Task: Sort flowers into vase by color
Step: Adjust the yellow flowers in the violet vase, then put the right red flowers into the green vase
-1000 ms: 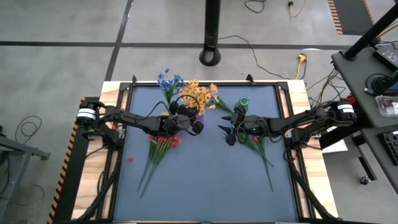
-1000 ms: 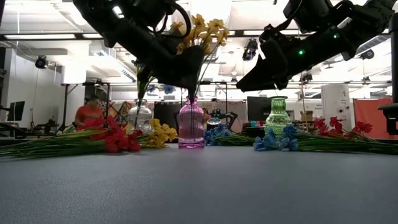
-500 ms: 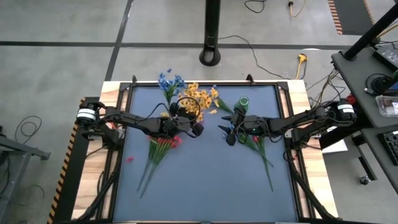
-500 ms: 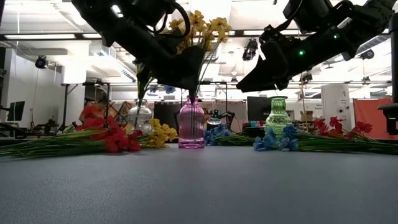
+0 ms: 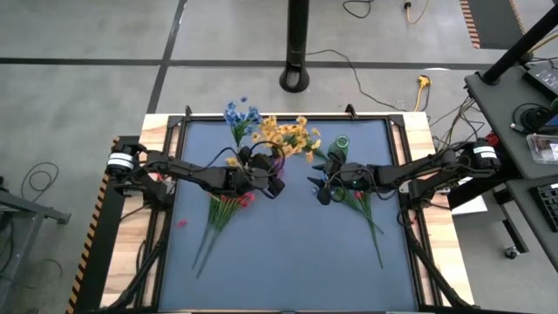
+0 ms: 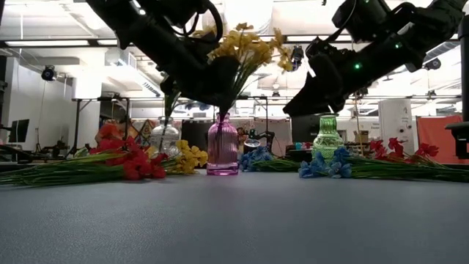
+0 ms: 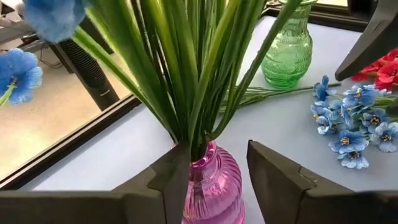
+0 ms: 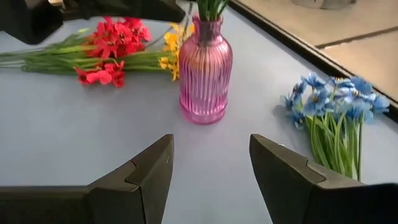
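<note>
I am holding my left claw (image 7: pixel 214 177) spread at the pink vase's (image 7: pixel 208 190) neck, yellow flowers (image 5: pixel 288 135) standing inside, while my spread right claw (image 8: pixel 211 171) is hovering nearer the blue flowers (image 8: pixel 339 102) lying lengthwise on the counter (image 5: pixel 288 253)

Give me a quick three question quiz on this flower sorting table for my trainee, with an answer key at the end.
1. True or false: the pink vase holds yellow flowers.
2. Which vase stands empty? A) pink B) green C) clear
3. Fill in: the loose red flowers lie on ___ arms' sides of the table.

Key
1. True; their stems go into its neck, with the left gripper open just above it.
2. B, the green vase. The right gripper hangs open nearby.
3. Both.
</note>
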You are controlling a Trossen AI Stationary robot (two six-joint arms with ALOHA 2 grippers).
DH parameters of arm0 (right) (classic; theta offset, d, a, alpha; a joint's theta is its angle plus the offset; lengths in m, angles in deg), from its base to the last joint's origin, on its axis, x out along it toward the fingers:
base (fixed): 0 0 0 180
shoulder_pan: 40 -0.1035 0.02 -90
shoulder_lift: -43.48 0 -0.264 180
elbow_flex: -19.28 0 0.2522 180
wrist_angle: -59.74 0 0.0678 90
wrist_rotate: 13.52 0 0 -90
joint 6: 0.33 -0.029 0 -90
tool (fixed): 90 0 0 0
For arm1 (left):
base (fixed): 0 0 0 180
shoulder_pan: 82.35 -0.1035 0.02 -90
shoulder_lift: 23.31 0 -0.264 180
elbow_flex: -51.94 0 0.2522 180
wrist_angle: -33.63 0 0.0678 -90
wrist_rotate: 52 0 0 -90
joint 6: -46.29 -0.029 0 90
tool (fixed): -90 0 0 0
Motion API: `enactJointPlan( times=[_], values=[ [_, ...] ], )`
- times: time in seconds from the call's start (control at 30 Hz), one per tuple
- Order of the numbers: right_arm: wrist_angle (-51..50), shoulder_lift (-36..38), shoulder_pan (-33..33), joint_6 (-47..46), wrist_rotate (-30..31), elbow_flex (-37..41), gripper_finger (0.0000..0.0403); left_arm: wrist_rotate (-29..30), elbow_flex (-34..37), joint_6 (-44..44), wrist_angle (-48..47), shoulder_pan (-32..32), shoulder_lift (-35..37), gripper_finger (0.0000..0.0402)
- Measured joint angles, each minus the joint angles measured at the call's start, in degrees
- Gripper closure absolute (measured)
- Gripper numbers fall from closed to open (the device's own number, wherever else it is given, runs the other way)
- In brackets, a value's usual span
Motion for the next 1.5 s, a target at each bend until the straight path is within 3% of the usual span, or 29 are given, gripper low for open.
enactJointPlan(
  times=[0.23,0.47,0.7,1.0,1.3,1.5],
  values=[
    [-0.85,0.02,0.0,-1.16,0.0,-0.17,0.02,0.07,-0.07,-0.28,-0.71,0.16,0.38,0.024],
    [-8.72,0.07,0.0,-0.94,0.07,-4.23,0.02,0.35,-0.12,-1.14,-2.55,1.21,2.85,0.023],
    [-18.2,0.07,0.0,-2.48,0.24,-7.32,0.02,0.35,-0.14,-1.45,-10.43,2.46,7.21,0.023],
    [-43.88,0.11,-0.02,-17.77,-0.77,-14.55,0.02,0.2,-0.14,-1.44,-22.05,6.73,14.44,0.023],
    [-72.77,0.11,-2.75,-35.71,-15.68,-21.81,0.02,0.01,-0.16,-1.95,-31.18,8.87,20.29,0.023],
    [-89.29,0.24,-7.5,-44.89,-19.31,-26.27,0.02,-2.51,-0.16,-7.19,-35.67,8.85,21.53,0.023]
  ],
)
